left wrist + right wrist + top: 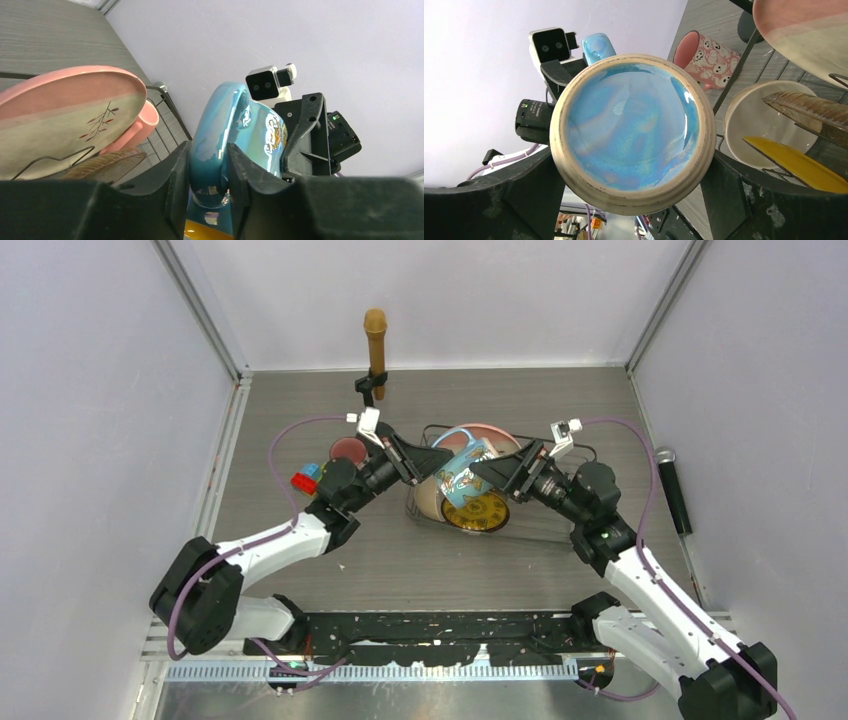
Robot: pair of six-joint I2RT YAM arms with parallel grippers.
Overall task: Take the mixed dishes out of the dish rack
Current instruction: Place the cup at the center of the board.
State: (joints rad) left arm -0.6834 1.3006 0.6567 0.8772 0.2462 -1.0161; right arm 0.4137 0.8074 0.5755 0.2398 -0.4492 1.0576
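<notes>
Left fingers (172,185) pinch the blue mug (462,465) by its handle while I see right fingers (734,195) clamped on its body over the dish rack (174,111).

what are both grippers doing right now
left gripper: closed on the blue mug, at its handle
right gripper: holding the same blue mug around its body

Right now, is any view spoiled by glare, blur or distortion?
Top external: even light, sharp throughout. Left wrist: glare streaks on the blue mug; left claw near the lens is dark and soft. Right wrist: wide-angle bulge, pearly sheen on the mug's base, right claw underexposed.
</notes>
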